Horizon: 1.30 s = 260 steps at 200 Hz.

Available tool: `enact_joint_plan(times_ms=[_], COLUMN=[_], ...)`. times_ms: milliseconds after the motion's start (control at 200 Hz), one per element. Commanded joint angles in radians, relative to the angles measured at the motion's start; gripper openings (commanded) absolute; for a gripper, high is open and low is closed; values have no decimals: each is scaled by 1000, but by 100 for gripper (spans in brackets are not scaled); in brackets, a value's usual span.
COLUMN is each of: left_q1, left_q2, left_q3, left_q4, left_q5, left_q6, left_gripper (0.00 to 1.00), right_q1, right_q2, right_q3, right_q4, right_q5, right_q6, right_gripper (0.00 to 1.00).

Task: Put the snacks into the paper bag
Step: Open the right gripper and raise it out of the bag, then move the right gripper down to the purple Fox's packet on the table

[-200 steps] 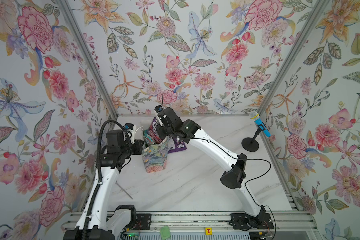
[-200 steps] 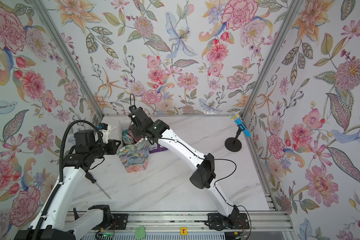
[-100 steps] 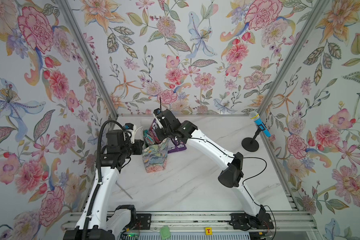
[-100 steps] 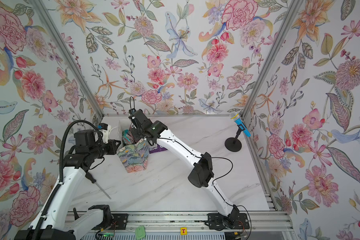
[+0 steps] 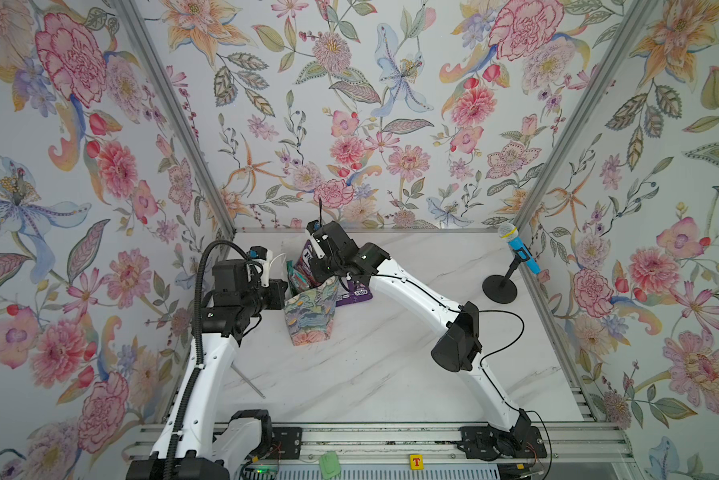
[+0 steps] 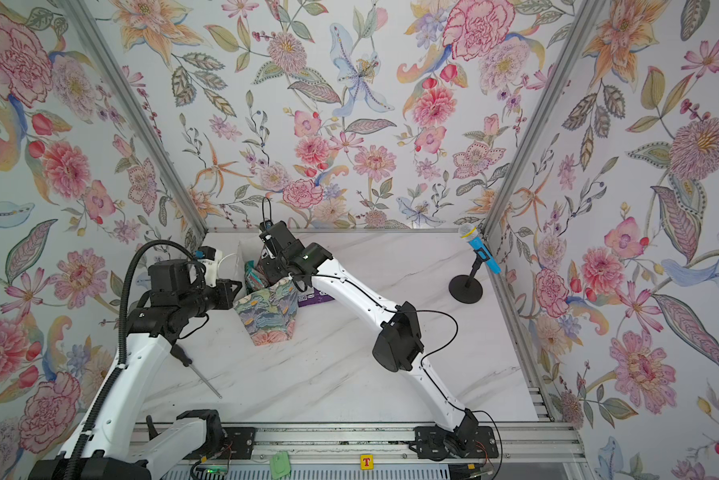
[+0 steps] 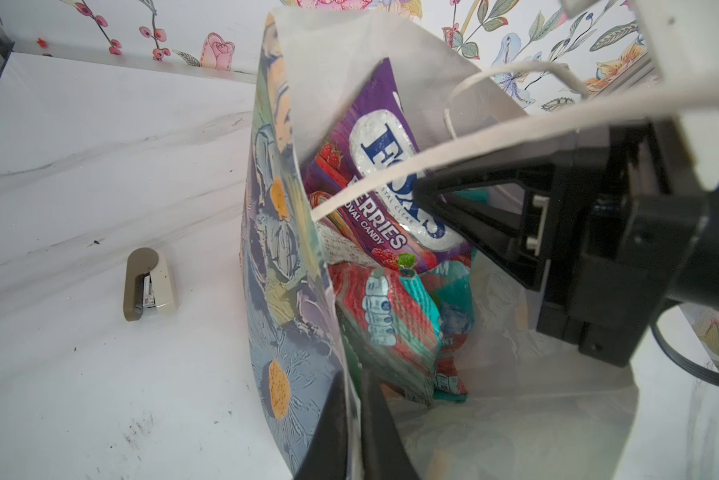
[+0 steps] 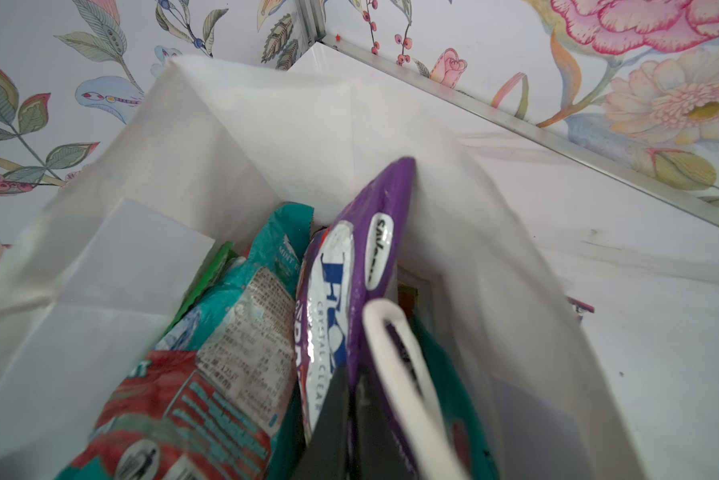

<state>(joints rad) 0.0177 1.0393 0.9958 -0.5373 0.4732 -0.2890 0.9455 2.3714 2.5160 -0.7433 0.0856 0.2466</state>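
Left gripper (image 7: 354,376): pressed together, pinching the wall of the paper bag (image 5: 310,316) near the rim. The bag stands upright on the surface (image 5: 391,353), mouth open, with several pouches inside, a teal pouch (image 8: 241,299) among them. Right gripper (image 8: 351,380): inside the bag, fingers narrowly flanking a purple pouch (image 8: 376,216); grip cannot be confirmed. A second purple pouch (image 5: 355,294) lies on the surface just beside the bag. A microphone (image 5: 515,249) stands at far right.

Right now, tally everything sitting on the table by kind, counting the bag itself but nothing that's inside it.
bag: 1
pouch: 1
stapler: 1
screwdriver: 1
microphone: 1
Total: 5
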Motion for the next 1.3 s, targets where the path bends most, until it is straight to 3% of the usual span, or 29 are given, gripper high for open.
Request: enact_joint_plan(times_ms=[0, 55, 175, 395, 691, 866, 1036, 1296], left_q1=[9, 11, 11, 11, 13, 12, 13, 13], left_q2=[2, 2, 1, 2, 3, 0, 8, 7], left_q3=[-23, -23, -23, -22, -17, -14, -5, -2], left_q4=[-35, -35, -36, -36, -39, -37, -37, -43], left_q5=[7, 6, 5, 7, 4, -5, -4, -5], left_q6=[13, 14, 14, 14, 11, 8, 4, -2], left_gripper=[9, 9, 9, 9, 9, 9, 9, 9], right_q1=[-2, -9, -19, -25, -78, -180, -272, -377], right_q2=[-1, -32, -114, -317, -635, -749, -755, -559], right_q3=[-9, 11, 47, -74, -610, -966, -1213, -1257], right_q4=[-64, -65, -58, 31, 322, 462, 576, 640], right_q5=[-54, -76, -102, -88, -38, -102, -189, -302], right_q6=[15, 17, 12, -8, 45, 188, 287, 322], right_gripper=[24, 33, 44, 51, 64, 64, 64, 61])
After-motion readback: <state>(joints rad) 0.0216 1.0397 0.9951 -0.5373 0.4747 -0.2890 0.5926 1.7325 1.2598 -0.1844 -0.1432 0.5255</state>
